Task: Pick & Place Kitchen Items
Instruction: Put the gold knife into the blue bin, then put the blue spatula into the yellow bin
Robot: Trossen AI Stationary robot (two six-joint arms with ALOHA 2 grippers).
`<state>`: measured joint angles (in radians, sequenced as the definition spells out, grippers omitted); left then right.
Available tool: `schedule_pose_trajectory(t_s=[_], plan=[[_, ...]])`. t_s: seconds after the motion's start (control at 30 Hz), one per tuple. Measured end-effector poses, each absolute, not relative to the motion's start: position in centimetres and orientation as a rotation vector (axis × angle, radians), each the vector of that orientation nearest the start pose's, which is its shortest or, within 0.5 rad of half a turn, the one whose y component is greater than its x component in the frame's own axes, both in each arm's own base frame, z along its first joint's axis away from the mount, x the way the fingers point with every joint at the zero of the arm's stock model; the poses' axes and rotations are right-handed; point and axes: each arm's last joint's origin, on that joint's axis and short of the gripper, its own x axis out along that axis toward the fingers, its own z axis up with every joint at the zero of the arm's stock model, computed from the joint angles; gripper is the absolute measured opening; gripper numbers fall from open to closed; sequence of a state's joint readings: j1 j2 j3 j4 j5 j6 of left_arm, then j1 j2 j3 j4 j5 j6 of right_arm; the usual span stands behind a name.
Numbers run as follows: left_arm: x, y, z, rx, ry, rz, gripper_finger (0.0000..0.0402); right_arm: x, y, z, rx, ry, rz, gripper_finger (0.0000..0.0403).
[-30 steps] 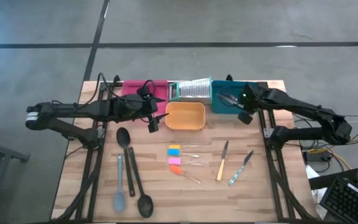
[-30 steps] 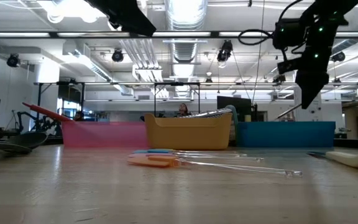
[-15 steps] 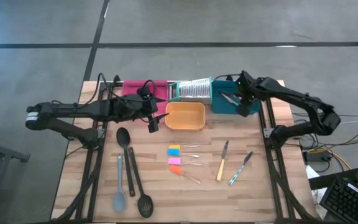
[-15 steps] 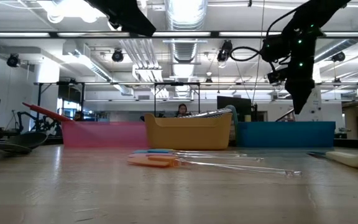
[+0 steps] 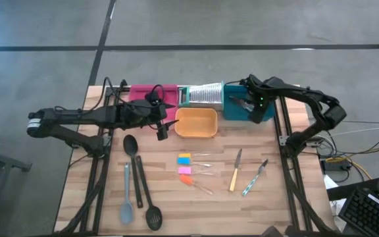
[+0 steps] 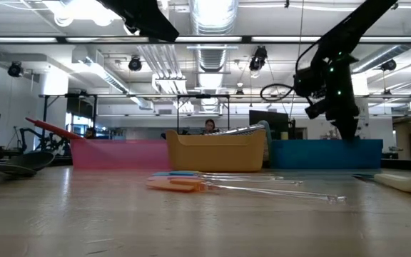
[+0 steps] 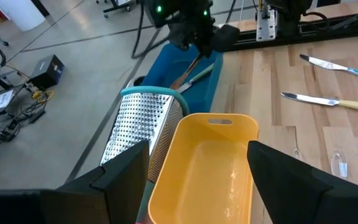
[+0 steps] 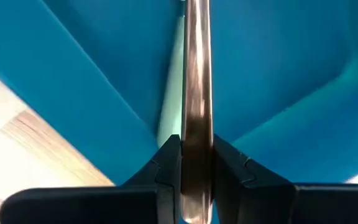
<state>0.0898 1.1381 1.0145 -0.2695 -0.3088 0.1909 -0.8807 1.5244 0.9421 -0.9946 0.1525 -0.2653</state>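
Observation:
My right gripper (image 5: 254,112) points down into the teal tray (image 5: 235,113) at the far right, shut on a wood-handled knife (image 8: 197,81). A green-handled knife (image 7: 201,71) lies on the tray floor beside it. My left gripper (image 5: 166,126) hangs open over the left end of the orange tray (image 5: 196,123), with nothing between its fingers. On the table lie a black spoon (image 5: 132,150), a grey-blue spoon (image 5: 126,201), a black slotted ladle (image 5: 150,209), small utensils with coloured handles (image 5: 185,168), a yellow-handled knife (image 5: 234,172) and a blue-handled knife (image 5: 254,179). My right gripper pinches the knife's brown handle (image 8: 197,134) between its two fingers, which come from above and point down. The knife runs on from the fingers down into the teal tray. Whether its lower end rests on the tray floor I cannot tell.
A pink tray (image 5: 147,93) stands at the far left with a red handle (image 6: 48,127) sticking out over its rim. A silver grater (image 5: 202,95) leans between the pink and teal trays. Bare wood lies at the near right of the table.
My right gripper has gone down and a little toward the table's left edge, tipping to point straight down, and now reaches below the teal tray's rim. It has stayed shut on the wood-handled knife. The right arm's elbow has folded in toward the table.

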Motion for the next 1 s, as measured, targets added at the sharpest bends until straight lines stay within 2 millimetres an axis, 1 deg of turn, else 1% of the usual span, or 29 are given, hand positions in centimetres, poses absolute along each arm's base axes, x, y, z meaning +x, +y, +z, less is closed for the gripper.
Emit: schedule_pose_trajectory(t_s=[0.1, 0.13, 0.2, 0.3, 0.4, 0.53, 0.67, 0.77, 0.9, 1.0], plan=[[24.6, 3.1, 33.6, 0.229, 0.430, 0.355, 0.0275, 15.3, -19.6, 17.5, 0.411, 1.644, -0.569, 0.0045], [24.6, 3.1, 33.6, 0.229, 0.430, 0.355, 0.0275, 15.3, -19.8, 17.2, 0.419, 1.657, -0.562, 0.0039], [24.6, 3.1, 33.6, 0.229, 0.430, 0.355, 0.0275, 15.2, -20.0, 16.5, 0.436, 1.682, -0.553, 0.0013], [24.6, 3.1, 33.6, 0.229, 0.430, 0.355, 0.0275, 15.1, -20.4, 15.7, 0.460, 1.707, -0.548, 0.0008], [24.6, 3.1, 33.6, 0.229, 0.430, 0.355, 0.0275, 15.1, -20.6, 15.1, 0.474, 1.726, -0.542, 0.0019], [24.6, 3.1, 33.6, 0.229, 0.430, 0.355, 0.0275, 15.1, -20.6, 15.1, 0.480, 1.727, -0.551, 0.0052], [24.6, 3.1, 33.6, 0.229, 0.430, 0.355, 0.0275, 15.0, -20.5, 15.7, 0.466, 1.697, -0.568, 0.0082], [24.6, 3.1, 33.6, 0.229, 0.430, 0.355, 0.0275, 14.9, -20.4, 16.6, 0.450, 1.664, -0.587, 0.0103], [24.6, 3.1, 33.6, 0.229, 0.430, 0.355, 0.0275, 14.6, -19.9, 18.4, 0.424, 1.589, -0.629, 0.0128], [24.6, 3.1, 33.6, 0.229, 0.430, 0.355, 0.0275, 14.2, -19.4, 20.3, 0.413, 1.503, -0.695, 0.0143]])
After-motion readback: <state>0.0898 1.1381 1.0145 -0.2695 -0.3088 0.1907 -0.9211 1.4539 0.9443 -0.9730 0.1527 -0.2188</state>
